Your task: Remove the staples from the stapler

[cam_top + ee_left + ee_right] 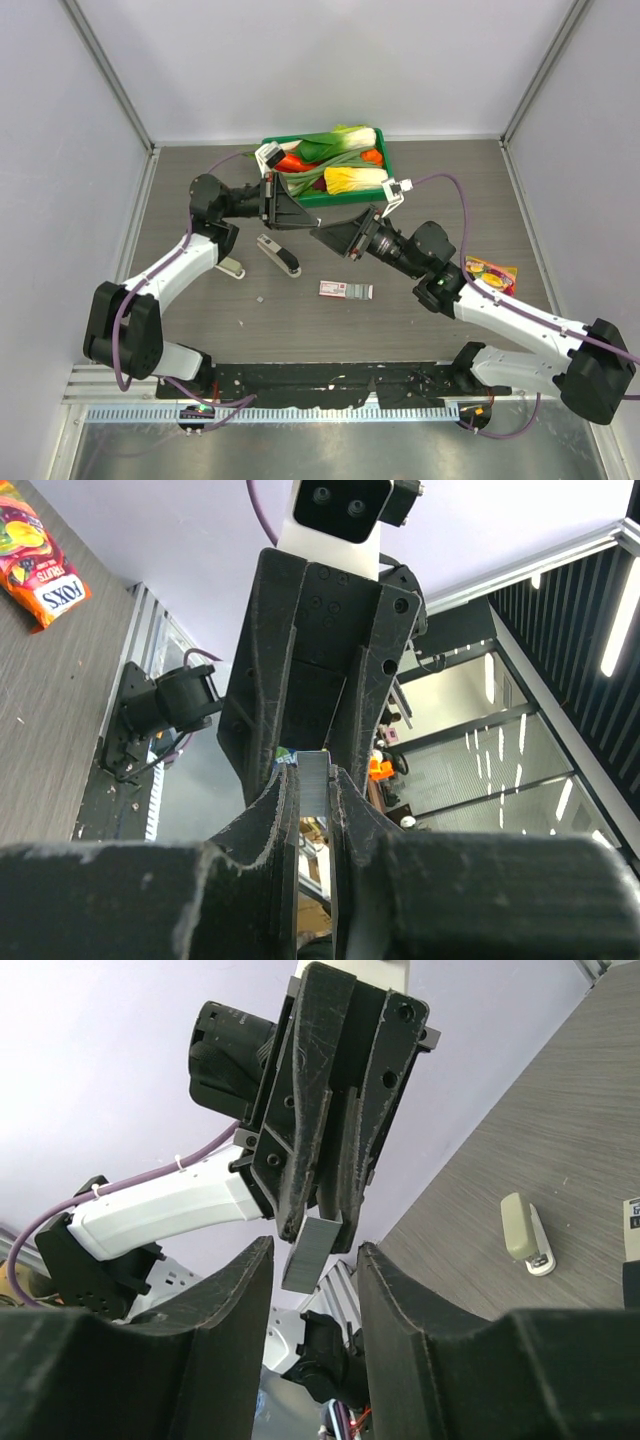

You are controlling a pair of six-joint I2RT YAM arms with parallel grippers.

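Left tool [313,780], staples [312,1252]; crate [330,198] of vegetables [352,180]

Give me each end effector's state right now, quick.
Left end effector: closed on a short grey metal strip of staples.
Right end effector: open, straddling that strip without gripping it.

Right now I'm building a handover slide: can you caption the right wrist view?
A strip of staples, pinched in the left gripper, sits between the fingers of the open right gripper.
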